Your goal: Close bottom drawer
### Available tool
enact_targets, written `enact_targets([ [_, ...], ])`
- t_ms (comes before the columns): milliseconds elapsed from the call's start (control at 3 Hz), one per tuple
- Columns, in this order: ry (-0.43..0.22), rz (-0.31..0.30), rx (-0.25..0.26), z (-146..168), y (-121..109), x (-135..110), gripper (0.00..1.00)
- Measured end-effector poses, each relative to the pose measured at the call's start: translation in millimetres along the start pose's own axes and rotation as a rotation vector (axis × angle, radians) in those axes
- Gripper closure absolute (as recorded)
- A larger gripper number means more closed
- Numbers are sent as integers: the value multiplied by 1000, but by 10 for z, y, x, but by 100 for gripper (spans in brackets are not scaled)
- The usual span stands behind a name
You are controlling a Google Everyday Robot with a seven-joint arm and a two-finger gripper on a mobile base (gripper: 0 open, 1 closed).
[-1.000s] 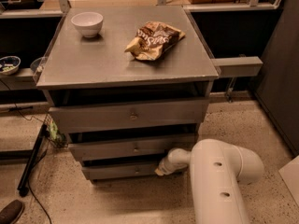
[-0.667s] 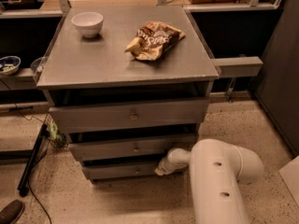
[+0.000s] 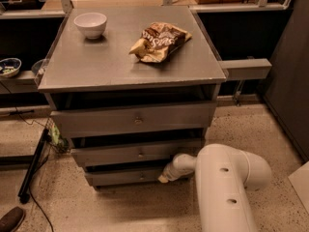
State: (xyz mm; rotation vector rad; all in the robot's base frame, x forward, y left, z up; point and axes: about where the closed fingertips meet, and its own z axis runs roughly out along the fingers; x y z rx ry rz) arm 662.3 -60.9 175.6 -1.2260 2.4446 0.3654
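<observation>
The bottom drawer (image 3: 123, 177) is the lowest of three grey drawers in the cabinet, with a small round knob (image 3: 142, 176) on its narrow front. A dark gap shows above its front panel. My gripper (image 3: 165, 177) is at the end of the white arm (image 3: 227, 182), low down at the right end of the bottom drawer's front, touching or very near it. The middle drawer (image 3: 137, 153) and the taller top drawer (image 3: 133, 120) sit above, each with a dark gap over it.
On the cabinet top (image 3: 96, 62) stand a white bowl (image 3: 90, 24) and a crumpled snack bag (image 3: 158, 41). A black pole (image 3: 34, 166) and cables lie on the speckled floor at the left. A shoe (image 3: 10, 219) shows at the lower left corner.
</observation>
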Motion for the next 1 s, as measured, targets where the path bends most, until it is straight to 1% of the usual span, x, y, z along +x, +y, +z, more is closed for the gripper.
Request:
enact_targets([
  [333, 0, 0, 0, 0, 0, 0, 7],
  [667, 0, 0, 0, 1, 1, 0, 0],
  [1000, 0, 0, 0, 1, 1, 0, 0],
])
